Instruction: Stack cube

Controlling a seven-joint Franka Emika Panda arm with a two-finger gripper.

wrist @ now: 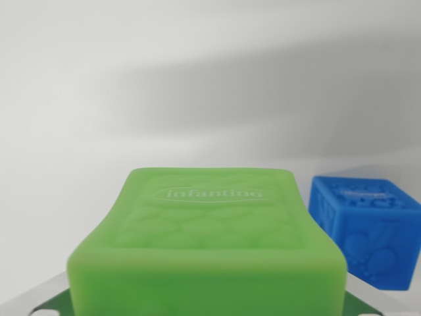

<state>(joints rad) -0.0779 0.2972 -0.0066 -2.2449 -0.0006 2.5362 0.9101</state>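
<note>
**Green cube close under the wrist camera, blue cube at the right**

The lower middle of the frame is filled by a green cube (209, 247), seen from very near. Its upper face is embossed with a leaf-like pattern, and the word "infantino" is moulded inside an oval toward the far edge of that face. The near edge of the cube is blurred, and its sides appear pinched inward partway along their length. Thin dark green slivers are seen at the lower left and lower right corners of the frame, just beside the cube's base; what they belong to cannot be told.

A blue cube (368, 227) is seen at the right edge of the frame, a little farther off than the green one and apart from it. Raised shapes are moulded into its faces, and a small oval mark is carried on its top. It is set on the white surface (59, 217), which runs up into a pale background where a broad soft shadow is cast across the upper right of the frame.

The tool is gripping the green cube.
</note>
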